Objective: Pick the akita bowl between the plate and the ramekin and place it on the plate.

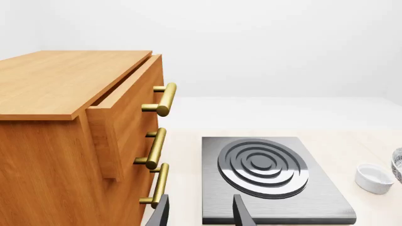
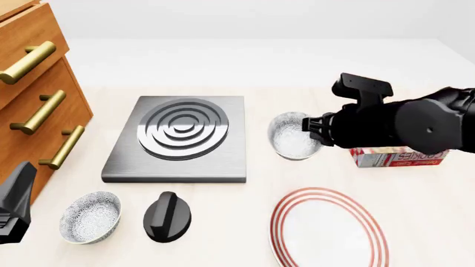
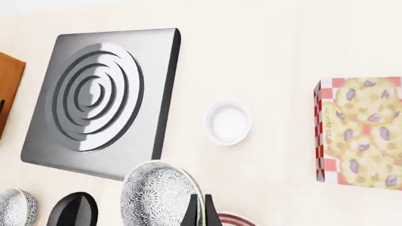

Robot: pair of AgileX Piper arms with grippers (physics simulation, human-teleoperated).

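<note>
speckled grey-blue akita bowl (image 2: 295,136) pinched at rim by right fingers (image 3: 199,210); left fingers (image 1: 201,214) released.

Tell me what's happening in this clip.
The right gripper is shut on the rim of the akita bowl, holding it beside the stove plate, not yet over the plate. The ramekin sits on the table. The left gripper hangs open near the drawers, holding nothing. A second patterned bowl sits untouched.

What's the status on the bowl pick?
Right claw shut on the akita bowl, lifted near the hob. Left claw open, idle by the drawers. Plate bare, path to it looks clear.
</note>
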